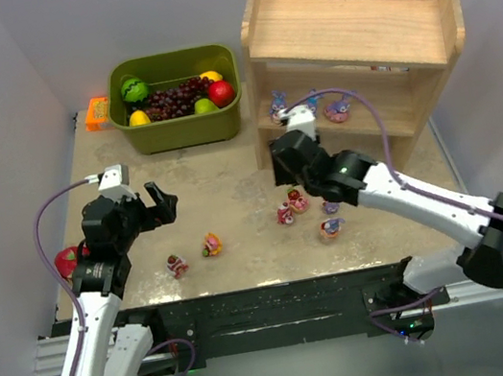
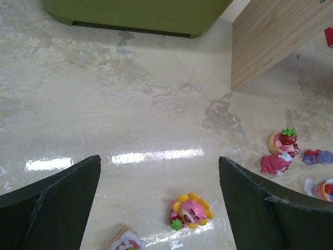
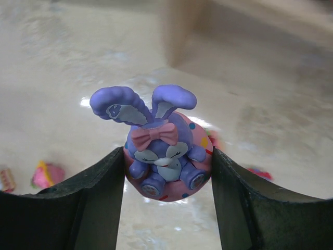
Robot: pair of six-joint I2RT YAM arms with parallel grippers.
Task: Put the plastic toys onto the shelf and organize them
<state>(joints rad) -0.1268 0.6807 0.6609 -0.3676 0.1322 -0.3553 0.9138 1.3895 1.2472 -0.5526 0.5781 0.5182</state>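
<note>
1. Blue-purple long-eared plastic bunny figurine point(image 3: 165, 151): pink bow, pale muzzle and belly; round pink base dotted blue, yellow and red.
2. Pink plastic bear figurine with flower top point(image 2: 191, 210): yellow petals, green leaf.
3. Light two-tier wooden shelf point(image 1: 349, 25): unpainted, pale grain.
4. Olive-green rectangular plastic bin point(image 1: 181, 130): inside, dark purple grape bunch point(image 1: 179, 98) and red apple point(image 1: 221, 92).
5. Bench point(image 1: 211, 180): beige, mottled stone pattern.

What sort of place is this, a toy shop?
Probably a robotics lab test bench: left arm and right arm bolted to a walled-in table, the right end effector gripping a toy bunny, beside a wooden shelf and a bin of fruit.
</note>
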